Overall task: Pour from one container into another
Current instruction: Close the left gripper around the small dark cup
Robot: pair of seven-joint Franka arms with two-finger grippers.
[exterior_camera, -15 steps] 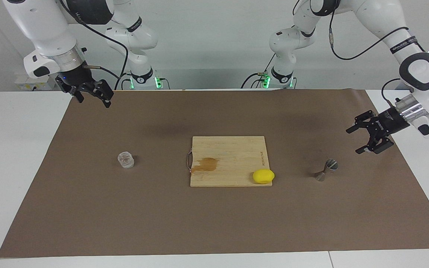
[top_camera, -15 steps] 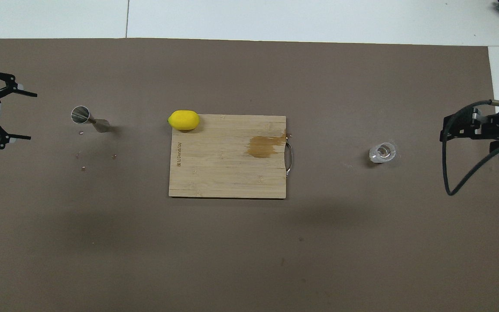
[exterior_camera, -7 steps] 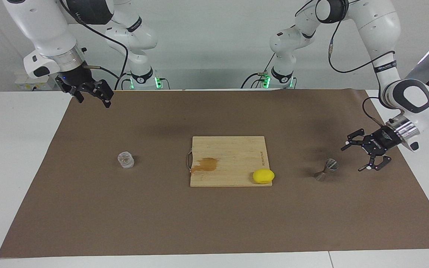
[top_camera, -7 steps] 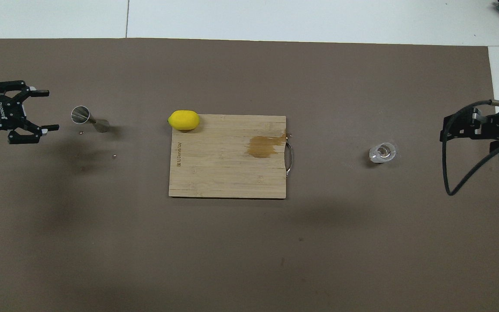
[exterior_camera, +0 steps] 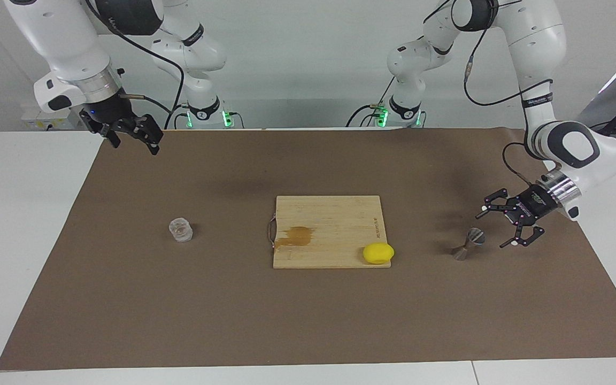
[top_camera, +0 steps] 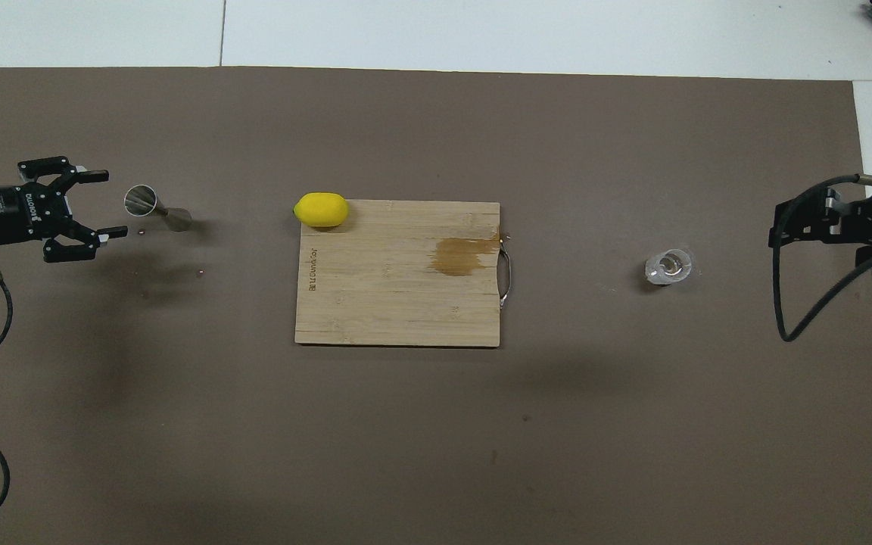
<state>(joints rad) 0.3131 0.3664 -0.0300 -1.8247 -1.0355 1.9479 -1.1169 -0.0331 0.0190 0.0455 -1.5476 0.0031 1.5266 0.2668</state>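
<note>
The small clear glass tumbler (exterior_camera: 181, 230) (top_camera: 668, 267) stands on the brown mat toward the right arm's end. The metal hourglass jigger (exterior_camera: 468, 244) (top_camera: 157, 209) is on the mat toward the left arm's end, its open mouth showing. My left gripper (exterior_camera: 492, 230) (top_camera: 115, 204) hangs low beside the jigger, on the side of the left arm's end. It is open, its fingers point at the jigger, and a small gap separates them. My right gripper (exterior_camera: 136, 147) (top_camera: 777, 227) waits open above the mat's edge, with nothing in it.
A wooden cutting board (exterior_camera: 329, 219) (top_camera: 398, 303) with a brown stain (exterior_camera: 297, 235) and a metal handle lies mid-table. A yellow lemon (exterior_camera: 378, 253) (top_camera: 321, 210) sits at the board's corner toward the jigger. A few tiny specks dot the mat near the jigger.
My left gripper has come down and moved in toward the jigger from the left arm's end. The right arm, tumbler and jigger have not moved.
</note>
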